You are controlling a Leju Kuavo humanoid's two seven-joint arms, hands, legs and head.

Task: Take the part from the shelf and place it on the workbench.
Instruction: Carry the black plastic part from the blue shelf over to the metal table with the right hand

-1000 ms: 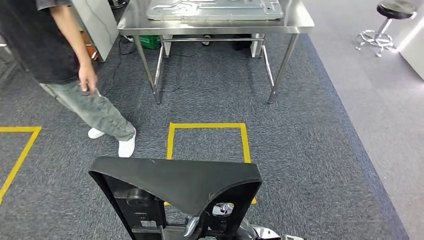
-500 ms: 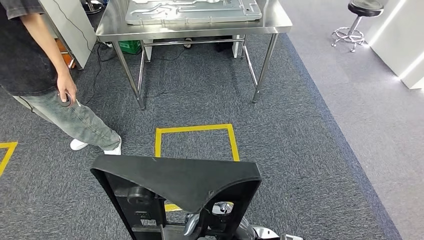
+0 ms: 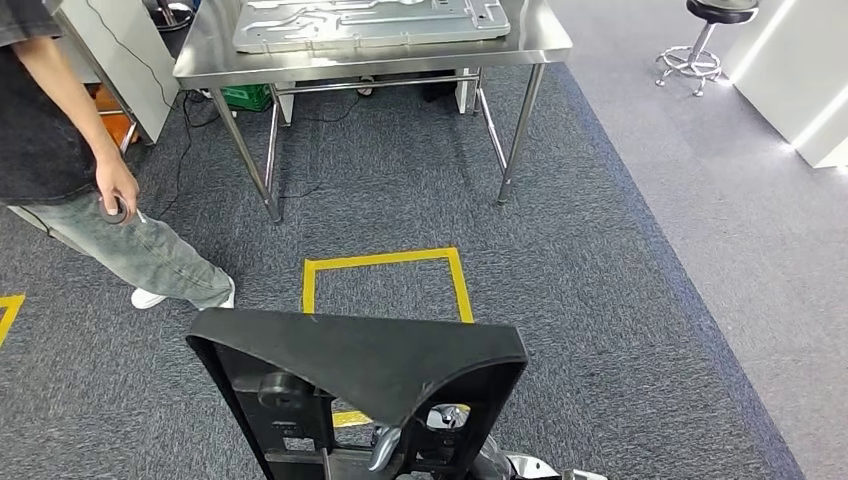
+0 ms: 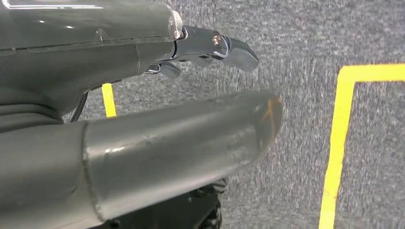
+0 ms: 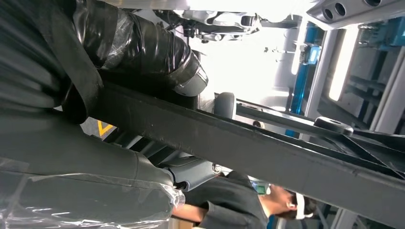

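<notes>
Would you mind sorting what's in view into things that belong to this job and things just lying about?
Job:
black part, carried
right hand, gripping it
steel workbench

Bystanders:
grey metal panel on the workbench
yellow floor square
stool
person
green crate

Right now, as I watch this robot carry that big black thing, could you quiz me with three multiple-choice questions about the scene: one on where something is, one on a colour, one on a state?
1. Where is the grey metal panel?
A. On the steel workbench
B. On the carpet
C. On the stool

2. What colour is the taped square on the carpet?
A. Red
B. Yellow
C. White

3. What state is the black part in?
A. Lying on the workbench
B. Standing on the carpet
C. Carried, close in front of the robot

Answers:
1. A, the panel lies flat on the tabletop.
2. B, the tape outline is yellow.
3. C, it is up near the camera, with the right hand gripping its bar.
</notes>
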